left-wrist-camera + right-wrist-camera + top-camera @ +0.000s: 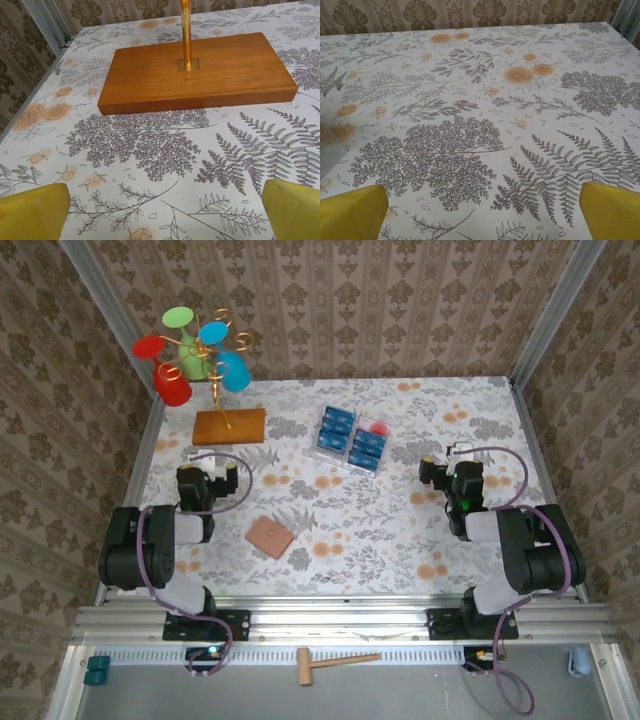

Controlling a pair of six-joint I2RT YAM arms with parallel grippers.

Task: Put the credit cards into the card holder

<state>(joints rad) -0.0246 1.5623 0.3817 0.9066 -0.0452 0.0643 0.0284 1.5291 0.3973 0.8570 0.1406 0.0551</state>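
Cards (pixel 337 424), blue, lie in a clear tray (pixel 381 436) at far centre of desk (pixel 400 540); holder (pixel 270 536) shut, nearer, left of centre; wooden slab (pixel 200 70) faces left end effector (pixel 165 210); right end effector (pixel 482 210) faces bare desk; both low, fingers wide apart.

Brown damask wallpaper (pixel 350 300) covers the walls at 9, 12 and 3 o'clock, closing in the counter (pixel 400 530) on three sides. The counter wears a pale cloth printed with grey ferns and orange flowers. In both wrist views this print runs back to the foot of the wallpaper. Silver metal posts (pixel 100 300) stand in the far corners, at 11 and 1 o'clock. A ribbed aluminium rail (pixel 340 620) runs along the near edge at 6 o'clock, with a flat grey ledge (pixel 420 690) below it. The light is even and soft, casting only faint shadows.
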